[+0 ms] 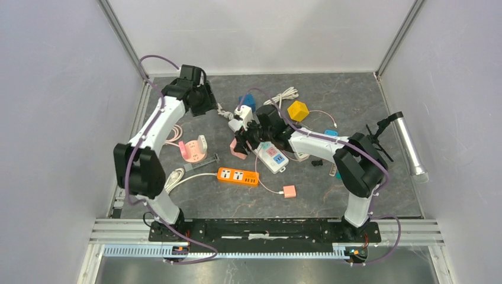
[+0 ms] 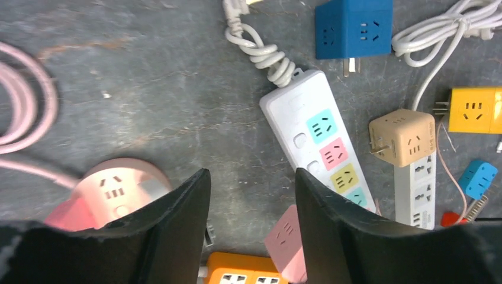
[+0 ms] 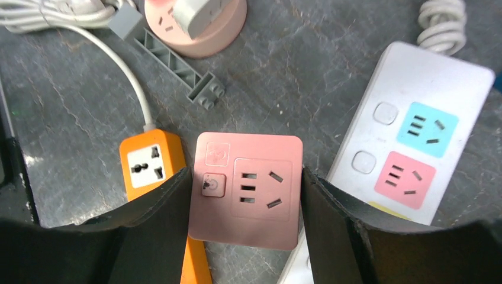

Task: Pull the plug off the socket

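Observation:
A pink square socket (image 3: pixel 245 195) is held up above the grey table between an orange power strip (image 3: pixel 148 163) and a white power strip (image 3: pixel 408 142). My right gripper (image 3: pixel 245 174) is shut on it, one finger pressed against each side. Its holes face up and no plug sits in them. In the top view the right gripper (image 1: pixel 241 142) holds the pink socket (image 1: pixel 238 149) above mid-table. My left gripper (image 2: pixel 251 174) hangs open above bare table with nothing between its fingers, and the pink socket (image 2: pixel 287 239) shows beside its right finger. In the top view the left gripper (image 1: pixel 204 103) is at the back left.
A round pink socket (image 3: pixel 201 29) with a white plug (image 3: pixel 198 9) on it sits left of centre, a grey bracket (image 3: pixel 171 65) beside it. Blue (image 2: pixel 355 26), yellow (image 2: pixel 473 109) and beige (image 2: pixel 402 136) cube adapters and coiled white cables (image 2: pixel 260 53) crowd the back. A metal cylinder (image 1: pixel 409 148) lies far right.

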`<state>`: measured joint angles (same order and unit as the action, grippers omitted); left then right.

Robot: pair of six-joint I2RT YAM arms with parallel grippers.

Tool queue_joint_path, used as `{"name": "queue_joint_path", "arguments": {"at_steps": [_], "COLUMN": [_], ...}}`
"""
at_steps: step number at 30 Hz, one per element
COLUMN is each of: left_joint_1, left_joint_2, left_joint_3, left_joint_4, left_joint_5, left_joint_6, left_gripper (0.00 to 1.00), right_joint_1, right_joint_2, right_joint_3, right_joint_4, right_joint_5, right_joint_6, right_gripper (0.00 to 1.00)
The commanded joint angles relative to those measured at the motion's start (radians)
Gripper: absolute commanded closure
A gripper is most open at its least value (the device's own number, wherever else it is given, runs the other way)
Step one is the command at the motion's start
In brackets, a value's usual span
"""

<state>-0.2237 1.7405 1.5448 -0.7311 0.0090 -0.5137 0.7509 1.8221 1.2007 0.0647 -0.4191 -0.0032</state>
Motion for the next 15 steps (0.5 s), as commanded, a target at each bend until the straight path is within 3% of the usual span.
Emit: {"name": "queue_joint_path", "arguments": {"at_steps": [1, 6, 11, 15], "left_joint_1": [0.011, 0.025, 0.028, 0.032], "left_joint_2": [-0.103, -0.179, -0.246, -0.289], "left_joint_3": [-0.066, -0.127, -0.176, -0.203], "left_joint_4": [-0.008, -0.01, -0.024, -0.038], "left_joint_5": [-0.151, -0.225, -0.301, -0.337], "left_joint_6": [0.064, 0.067, 0.066, 0.073], "left_gripper": [0.36, 0.23, 0.03, 0.0], "right_joint_1": [0.007, 0.01, 0.011, 0.009], "right_joint_2": [0.036, 0.064, 0.058, 0.038], "right_joint_3": [0.012, 0.038, 0.07, 0.097], "right_joint_4": [-0.021, -0.047, -0.039, -0.029], "right_joint_5": [0.014, 0.045, 0.083, 0.111], "right_joint_6": [-0.044, -0.009, 0.047, 0.084], "right_gripper": [0.75, 0.59, 0.26, 0.05]}}
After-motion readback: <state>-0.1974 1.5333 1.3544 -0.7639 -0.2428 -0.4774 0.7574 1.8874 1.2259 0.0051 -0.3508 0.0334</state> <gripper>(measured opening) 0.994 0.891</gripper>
